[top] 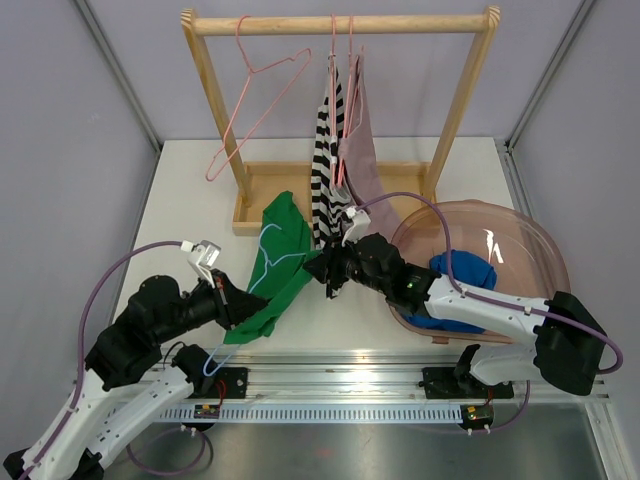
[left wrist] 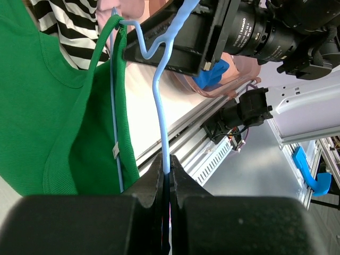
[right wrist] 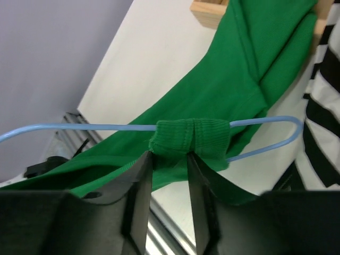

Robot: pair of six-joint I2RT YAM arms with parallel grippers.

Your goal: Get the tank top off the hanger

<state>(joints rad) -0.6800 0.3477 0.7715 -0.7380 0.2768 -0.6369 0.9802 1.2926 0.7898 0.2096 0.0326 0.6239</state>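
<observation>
The green tank top (top: 278,258) hangs slanted over the counter (top: 190,190), its long axis running from the wooden rack (top: 340,22)'s base toward the near left. One strap (right wrist: 192,138) is bunched around the wire of a blue hanger (right wrist: 79,127), which lies crosswise in the right wrist view. The left end effector (left wrist: 166,169) is pressed together on the hanger's wire. The right end effector (right wrist: 170,159) is partly spread, its tips at the bunched strap. A striped garment (top: 327,160) hangs just beside.
</observation>
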